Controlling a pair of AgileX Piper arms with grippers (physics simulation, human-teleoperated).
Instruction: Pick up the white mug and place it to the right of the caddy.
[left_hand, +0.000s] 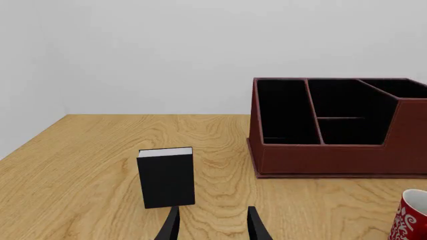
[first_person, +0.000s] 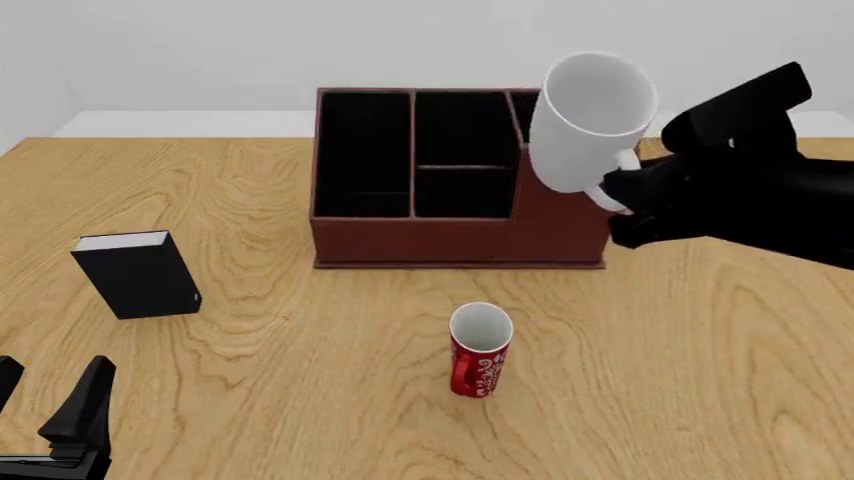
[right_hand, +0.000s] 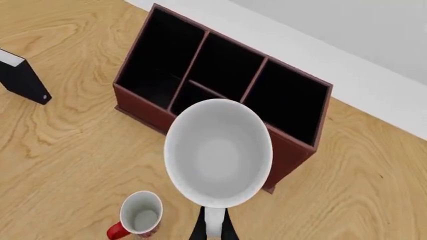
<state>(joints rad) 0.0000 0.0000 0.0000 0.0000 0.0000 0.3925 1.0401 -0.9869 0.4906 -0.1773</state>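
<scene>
Risks first, near to far. Left gripper (first_person: 54, 420) sits idle at lower left of the front view, jaws parted, holding nothing; no threat there unless it moves. Red mug (first_person: 479, 351) stands lower center, clear of the drop zone, but a low swing could clip it. Book (first_person: 138, 274) stands at left, out of the way.

Main risk: the white mug (first_person: 589, 122) hangs in the air at upper right of center, tilted, overlapping the caddy's (first_person: 400, 235) right end in the front view. Lowered from here it could land on or in the caddy, or knock its right wall; it needs to shift right first. The tilt could also tip it on release.

Right gripper (first_person: 617, 190) is clamped on the mug's handle, narrow grip only, so the mug may swivel or slip. Right wrist view shows the handle pinched between the fingers, mug mouth facing the camera above the caddy.
</scene>
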